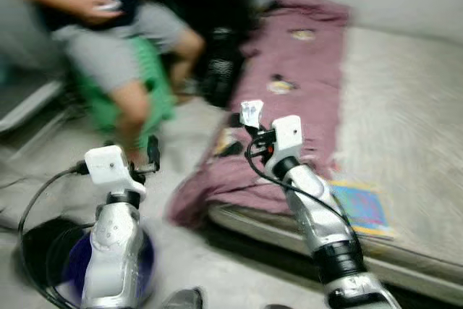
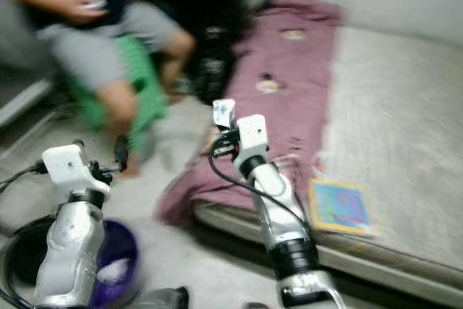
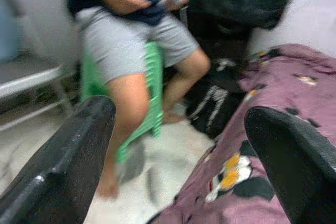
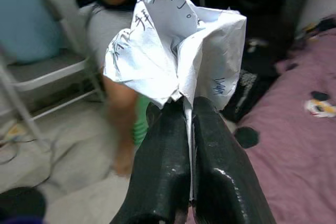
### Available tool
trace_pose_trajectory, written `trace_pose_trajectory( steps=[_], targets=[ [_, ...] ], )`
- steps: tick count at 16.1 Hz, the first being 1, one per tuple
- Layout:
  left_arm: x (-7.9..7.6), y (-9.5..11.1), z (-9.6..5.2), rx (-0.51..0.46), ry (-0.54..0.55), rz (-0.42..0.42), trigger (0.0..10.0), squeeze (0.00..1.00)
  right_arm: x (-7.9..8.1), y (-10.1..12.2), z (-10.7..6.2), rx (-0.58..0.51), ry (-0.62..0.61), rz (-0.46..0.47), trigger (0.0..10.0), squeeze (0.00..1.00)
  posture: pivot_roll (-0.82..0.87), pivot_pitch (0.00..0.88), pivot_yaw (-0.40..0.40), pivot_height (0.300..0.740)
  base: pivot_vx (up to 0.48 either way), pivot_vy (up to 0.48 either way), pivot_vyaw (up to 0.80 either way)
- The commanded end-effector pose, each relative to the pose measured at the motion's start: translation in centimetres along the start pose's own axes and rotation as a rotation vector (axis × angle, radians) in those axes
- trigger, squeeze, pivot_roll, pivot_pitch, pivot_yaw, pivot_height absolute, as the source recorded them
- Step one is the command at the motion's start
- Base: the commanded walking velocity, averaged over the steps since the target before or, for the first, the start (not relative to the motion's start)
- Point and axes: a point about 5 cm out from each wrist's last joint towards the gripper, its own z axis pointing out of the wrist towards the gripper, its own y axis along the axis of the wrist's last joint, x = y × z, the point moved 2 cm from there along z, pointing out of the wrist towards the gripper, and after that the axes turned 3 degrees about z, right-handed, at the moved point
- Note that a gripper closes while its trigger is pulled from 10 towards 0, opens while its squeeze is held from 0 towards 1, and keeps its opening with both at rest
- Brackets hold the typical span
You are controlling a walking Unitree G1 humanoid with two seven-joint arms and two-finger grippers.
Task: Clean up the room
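My right gripper [image 4: 186, 109] is shut on a crumpled white paper [image 4: 176, 51] with handwriting on it. In the eye views that paper [image 1: 251, 113] is held up over the near corner of the purple blanket [image 1: 289, 85] on the mattress. My left gripper [image 3: 178, 145] is open and holds nothing; it is raised over the floor in front of the seated person. A purple bin [image 2: 114, 265] with white scraps inside stands on the floor beside my left arm [image 2: 69, 229].
A person [image 1: 108, 27] sits on a green stool [image 1: 155, 81] at the left, holding controllers. A black bag [image 1: 221, 63] stands between stool and bed. A colourful book [image 1: 359, 206] lies on the mattress [image 1: 405, 121] edge. Black cables [image 1: 36, 251] loop on the floor.
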Motion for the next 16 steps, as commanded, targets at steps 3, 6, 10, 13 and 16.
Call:
trace_pose_trajectory(
  steps=[3,6,10,13,16],
  targets=[
    [0.20,-0.02,0.09,0.006,0.011,0.014,10.0,0.00,-0.11,0.00,0.03,0.005,0.002,-0.005,10.0,0.00,-0.06,0.019,-0.007,0.740,0.000,0.000,0.80],
    [0.36,-0.11,0.22,0.015,0.018,0.023,10.0,0.00,-0.05,0.07,0.16,0.003,0.006,-0.005,10.0,0.00,-0.06,0.022,-0.008,0.740,0.000,0.000,0.80],
    [0.45,-0.05,0.27,0.012,0.026,0.030,10.0,0.00,0.06,0.08,0.29,0.002,0.010,-0.004,10.0,0.00,-0.06,0.020,-0.008,0.740,0.000,0.000,0.80],
    [0.47,0.01,0.26,0.008,0.028,0.032,10.0,0.00,0.22,0.07,0.40,0.002,0.015,-0.004,10.0,0.00,-0.05,0.016,-0.008,0.740,0.000,0.000,0.80],
    [0.45,0.06,0.27,0.005,0.027,0.037,10.0,0.00,0.29,0.06,0.46,0.002,0.019,-0.004,10.0,0.00,-0.05,0.013,-0.009,0.740,0.000,0.000,0.80]
  ],
)
